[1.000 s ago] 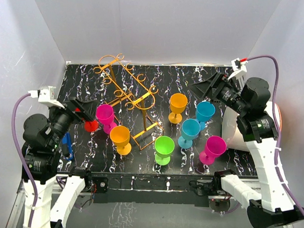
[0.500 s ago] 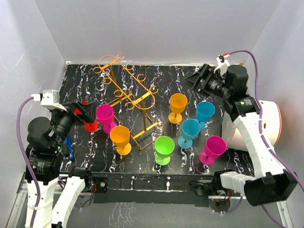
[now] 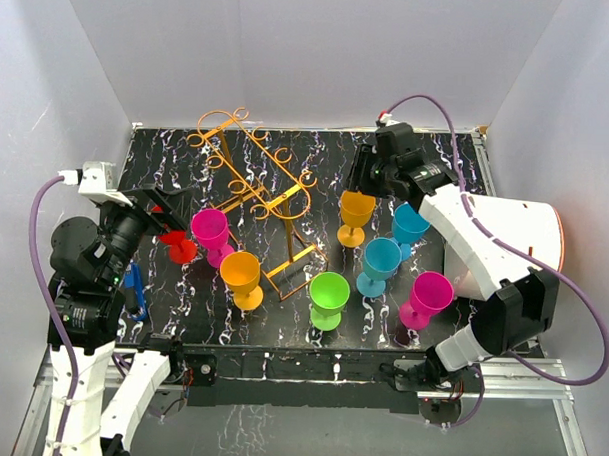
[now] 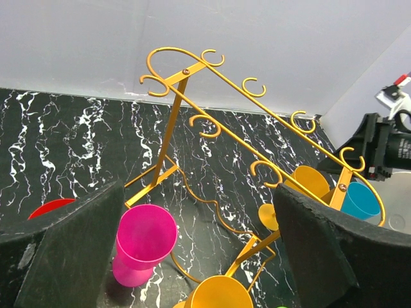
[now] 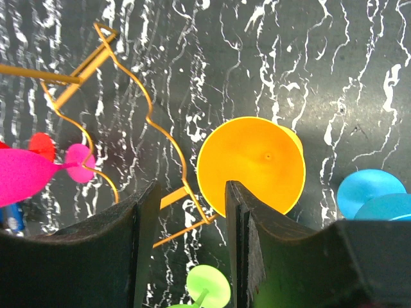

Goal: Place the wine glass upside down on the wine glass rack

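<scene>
Right hand (image 5: 192, 189) has swung in from the far right edge of the surface (image 3: 167, 158) and now hangs over the orange glass (image 3: 356, 207), which stood well to its left a second ago. Its jaws were wide then and have come in to about half, with a clear gap left between them. In the wrist view the near rim of the glass shows through that gap and one finger (image 5: 241, 218) overlaps the cup. You cannot tell from this whether either finger touches it, so treat the glass as not yet held.

The glass stands upright on the surface below the hand, stem down, and has not shifted. The rack (image 4: 168, 128) stands to the hand's left and nothing hangs on it.

Your left hand (image 4: 199, 212) has kept its jaws wide and grips nothing, with the rack ahead of it.

So the reach is still under way and the grasp has not begun. Lifting, turning the glass over and hooking it onto the rack are all still ahead. A pinch on the thin rim could slip, so check the grip before you lift.
</scene>
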Robot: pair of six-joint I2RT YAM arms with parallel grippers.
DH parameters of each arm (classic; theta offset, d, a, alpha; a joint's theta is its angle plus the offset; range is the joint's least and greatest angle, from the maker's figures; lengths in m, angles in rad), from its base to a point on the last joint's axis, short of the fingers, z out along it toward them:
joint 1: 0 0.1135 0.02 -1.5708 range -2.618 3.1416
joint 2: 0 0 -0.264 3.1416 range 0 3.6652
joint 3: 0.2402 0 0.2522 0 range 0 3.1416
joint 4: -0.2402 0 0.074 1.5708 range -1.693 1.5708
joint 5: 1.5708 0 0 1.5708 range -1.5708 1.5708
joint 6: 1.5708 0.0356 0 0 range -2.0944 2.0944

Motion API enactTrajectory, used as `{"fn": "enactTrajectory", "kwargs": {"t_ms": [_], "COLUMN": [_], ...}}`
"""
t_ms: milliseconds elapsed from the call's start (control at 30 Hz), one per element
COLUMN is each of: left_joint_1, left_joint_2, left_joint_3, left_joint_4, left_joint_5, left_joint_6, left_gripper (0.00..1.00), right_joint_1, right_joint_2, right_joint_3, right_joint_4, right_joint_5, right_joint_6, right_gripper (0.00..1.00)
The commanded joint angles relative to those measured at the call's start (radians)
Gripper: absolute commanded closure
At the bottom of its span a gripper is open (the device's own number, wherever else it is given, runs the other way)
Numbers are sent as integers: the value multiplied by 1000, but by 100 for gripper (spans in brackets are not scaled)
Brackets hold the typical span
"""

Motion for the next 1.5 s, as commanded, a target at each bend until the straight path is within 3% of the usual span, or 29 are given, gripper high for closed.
{"fn": "enactTrajectory", "kwargs": {"t_ms": [0,267,600,933,1233,1300,1467], "left_joint_1": [-3,-14,-17,-17,-18,-17,-17], "left_joint_2": [6,-9,24,64,65,66,80], "left_joint_3": [28,60,88,101,170,169,174], "left_joint_4": [53,37,39,115,126,139,187], "left_joint_5": [37,45,3,21,72,89,148], "left_joint_6": [-8,-40,-31,-44,-64,-81,-135], "left_gripper": [1,1,1,1,1,1,1], "right_joint_1": [43,110,159,186,191,192,198], "right_joint_2": [32,142,207,245,245,245,194], "right_joint_3": [82,141,145,151,131,133,117], "right_joint_4": [-33,-96,-88,-58,-31,-36,9], "right_joint_5": [117,172,276,304,331,354,445], "right_joint_6": [-61,-99,-177,-255,-256,-251,-238], "right_gripper": [57,58,67,87,90,99,100]}}
